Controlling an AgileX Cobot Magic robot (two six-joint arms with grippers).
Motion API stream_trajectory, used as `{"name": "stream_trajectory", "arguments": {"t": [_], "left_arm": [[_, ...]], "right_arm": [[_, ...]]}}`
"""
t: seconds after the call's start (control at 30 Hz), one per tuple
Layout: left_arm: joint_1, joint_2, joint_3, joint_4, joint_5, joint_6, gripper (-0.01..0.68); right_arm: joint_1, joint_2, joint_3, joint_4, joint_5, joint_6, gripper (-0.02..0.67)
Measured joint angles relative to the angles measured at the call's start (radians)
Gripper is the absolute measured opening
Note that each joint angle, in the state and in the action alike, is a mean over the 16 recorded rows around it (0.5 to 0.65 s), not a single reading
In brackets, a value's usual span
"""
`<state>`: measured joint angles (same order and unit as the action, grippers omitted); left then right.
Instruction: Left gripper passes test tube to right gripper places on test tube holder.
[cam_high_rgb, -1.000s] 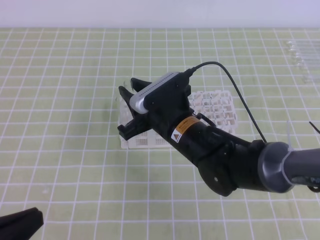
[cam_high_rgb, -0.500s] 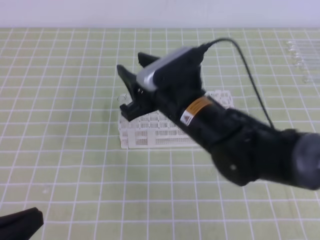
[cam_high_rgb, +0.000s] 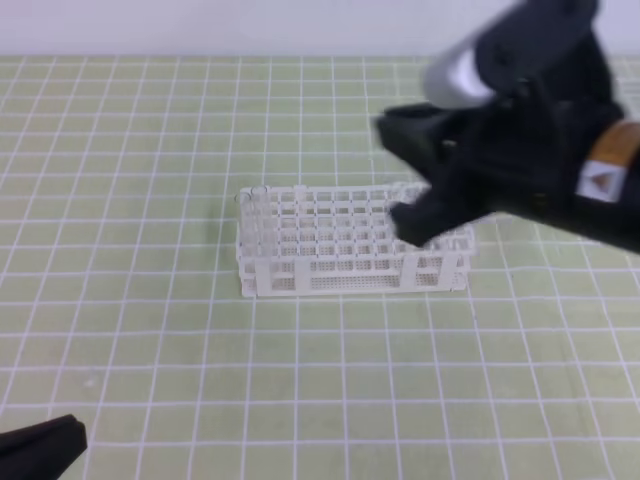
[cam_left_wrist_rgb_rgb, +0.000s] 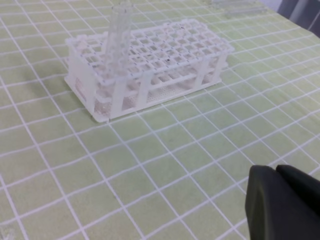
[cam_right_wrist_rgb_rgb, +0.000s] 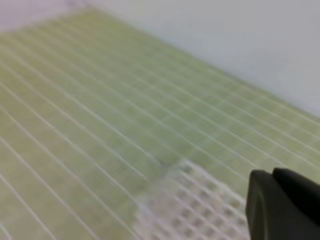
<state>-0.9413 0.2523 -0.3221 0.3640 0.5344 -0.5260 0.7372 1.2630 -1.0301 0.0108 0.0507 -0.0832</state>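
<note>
Starting at the left, our left gripper (cam_high_rgb: 40, 442) sits low on the counter (cam_high_rgb: 130, 330), fingers pressed together, empty. Moving along, the test tube (cam_left_wrist_rgb_rgb: 118, 27) stands upright in a corner cell at the left end of the test tube holder (cam_high_rgb: 350, 275), so placement looks done. Over on the right, our right gripper (cam_high_rgb: 405, 175) hangs above the holder's right end, fingers nearly together around nothing. From here we'd want to retreat high and clear, never brushing the tube.
</note>
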Motion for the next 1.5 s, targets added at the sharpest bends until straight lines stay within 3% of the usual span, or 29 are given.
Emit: {"name": "stream_trajectory", "arguments": {"t": [0.2, 0.63, 1.07, 1.5], "left_arm": [[0.000, -0.002, 0.000, -0.001, 0.002, 0.000, -0.002], [0.000, -0.002, -0.001, -0.002, 0.002, 0.000, -0.002], [0.000, -0.001, 0.000, -0.001, 0.003, 0.000, -0.002], [0.000, -0.003, -0.001, -0.003, 0.007, 0.001, -0.002]], "right_arm": [[-0.104, -0.112, 0.065, -0.054, 0.087, 0.000, -0.011], [-0.376, -0.395, 0.396, -0.020, -0.097, 0.000, -0.015], [-0.625, -0.905, 0.735, 0.054, 0.069, 0.001, -0.015], [-0.722, -1.172, 0.976, 0.086, 0.098, 0.004, -0.015]]}}
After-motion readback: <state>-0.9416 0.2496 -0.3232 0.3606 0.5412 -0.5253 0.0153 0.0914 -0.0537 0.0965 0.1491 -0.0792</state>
